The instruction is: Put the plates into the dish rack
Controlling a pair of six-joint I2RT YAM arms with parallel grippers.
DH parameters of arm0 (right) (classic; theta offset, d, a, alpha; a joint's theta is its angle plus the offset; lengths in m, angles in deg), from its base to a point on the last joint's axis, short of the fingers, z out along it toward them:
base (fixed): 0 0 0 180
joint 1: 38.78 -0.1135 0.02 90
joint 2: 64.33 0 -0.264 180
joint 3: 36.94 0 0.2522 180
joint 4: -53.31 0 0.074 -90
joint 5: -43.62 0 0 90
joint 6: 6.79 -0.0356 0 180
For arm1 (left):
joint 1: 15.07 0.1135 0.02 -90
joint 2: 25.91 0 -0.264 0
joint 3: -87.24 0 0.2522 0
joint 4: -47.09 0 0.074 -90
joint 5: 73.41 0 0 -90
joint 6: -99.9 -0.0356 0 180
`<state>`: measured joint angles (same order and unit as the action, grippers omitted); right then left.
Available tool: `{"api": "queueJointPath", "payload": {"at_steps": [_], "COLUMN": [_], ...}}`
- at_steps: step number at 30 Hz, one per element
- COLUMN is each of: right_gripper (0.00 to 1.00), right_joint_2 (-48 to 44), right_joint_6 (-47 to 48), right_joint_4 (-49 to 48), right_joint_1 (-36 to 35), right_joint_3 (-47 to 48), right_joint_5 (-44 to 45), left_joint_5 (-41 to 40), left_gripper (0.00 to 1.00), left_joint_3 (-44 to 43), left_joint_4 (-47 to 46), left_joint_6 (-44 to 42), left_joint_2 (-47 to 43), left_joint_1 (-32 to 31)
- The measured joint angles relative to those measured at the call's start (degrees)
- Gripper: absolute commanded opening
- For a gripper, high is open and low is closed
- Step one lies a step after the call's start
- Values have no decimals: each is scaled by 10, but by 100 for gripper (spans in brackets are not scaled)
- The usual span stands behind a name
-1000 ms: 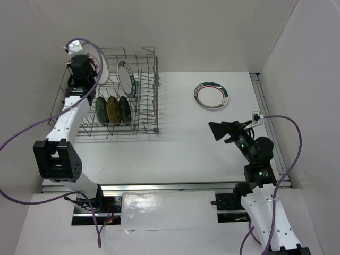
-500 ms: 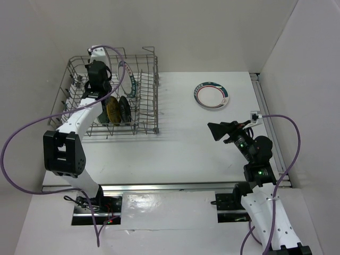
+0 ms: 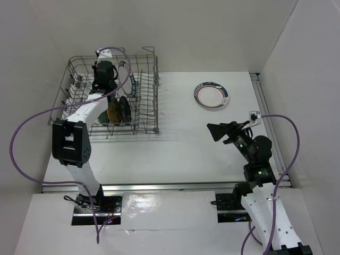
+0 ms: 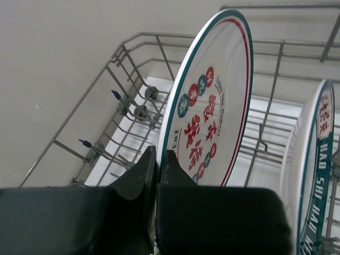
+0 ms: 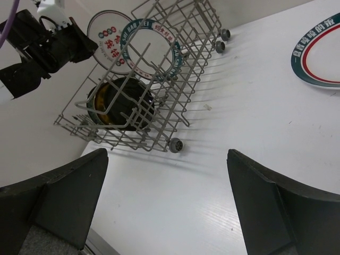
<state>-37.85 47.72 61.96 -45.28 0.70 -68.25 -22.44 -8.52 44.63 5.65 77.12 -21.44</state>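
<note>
- The red-patterned plate (image 4: 212, 117) is on edge and slightly tilted over the far-left part of the dish rack (image 3: 155, 95). Its lower rim is hidden, so I cannot tell whether it sits between the tines.
- The left hand (image 4: 159, 159) is clenched on this plate's rim, one finger on each face.
- Just beside it, toward the rack's right side, the blue-lettered plate (image 3: 126, 79) stands upright among the tines.
- In the rack's near half, the small plates (image 3: 114, 110) stand on edge in a close row; the yellow one is plain, the darker ones partly hidden by the arm.
- The rack sits at the far-left corner of the counter (image 3: 186, 149).
- The green-and-red-rimmed plate (image 3: 211, 95) lies flat toward the counter's far-right corner, well apart from the rack.
- The right hand (image 3: 220, 129) hangs over the counter near its right edge, released, fingers spread wide and grasping nothing.
</note>
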Motion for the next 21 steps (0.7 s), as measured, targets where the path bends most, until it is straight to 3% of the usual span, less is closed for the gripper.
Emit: {"api": "queueJointPath", "payload": {"at_steps": [3,8,14,19,21], "right_gripper": [100,100,100,100,100], "right_joint_2": [2,11,41,118,154], "right_joint_6": [0,0,8,19,19], "right_joint_4": [1,1,2,1,-2], "right_joint_1": [0,0,0,0,0], "right_joint_3": [0,0,0,0,0], "right_joint_5": [0,1,29,80,108], "left_joint_5": [1,17,36,50,57], "left_gripper": [0,37,55,86,91], "left_joint_3": [-13,-48,-62,-63,-63], "left_joint_4": [17,62,85,134,164], "left_joint_6": [2,35,74,110,132], "left_joint_2": [16,42,47,24,-3], "left_joint_1": [-4,-6,-6,-5,-6]}}
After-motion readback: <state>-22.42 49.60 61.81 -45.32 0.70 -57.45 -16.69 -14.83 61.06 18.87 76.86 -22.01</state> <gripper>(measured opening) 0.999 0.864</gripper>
